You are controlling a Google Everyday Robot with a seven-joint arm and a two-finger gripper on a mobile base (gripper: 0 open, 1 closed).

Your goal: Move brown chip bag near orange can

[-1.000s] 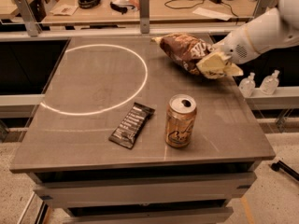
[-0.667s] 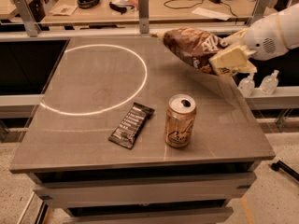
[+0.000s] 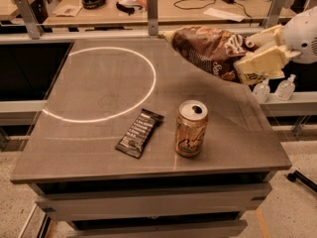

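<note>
We take the orange can [image 3: 191,129] as our marker: it stands upright on the grey table [image 3: 99,152], near the front edge and right of the middle, its silver top and opening facing up. Behind the can and to its right, well apart from it, we see the brown chip bag [image 3: 208,51], tilted with its crinkled left end pointing toward the table's back rail. The bag appears to hang clear of the tabletop, over the far right corner. The gripper [image 3: 241,56] is at the bag's right end, farther right of the can than the bag's middle. Its pale fingers [image 3: 262,62] are closed on the bag, one above and one below. The white arm [image 3: 302,31] reaches in from the right edge, behind and right of the can. Just left of the can, apart from it, a flat black snack bar wrapper [image 3: 139,132] lies slanted on the table. Farther left and behind the can, a white circle [image 3: 153,78] is marked on the surface. Right of the can, past the table's edge, two small clear bottles [image 3: 261,89] stand on a lower ledge.
</note>
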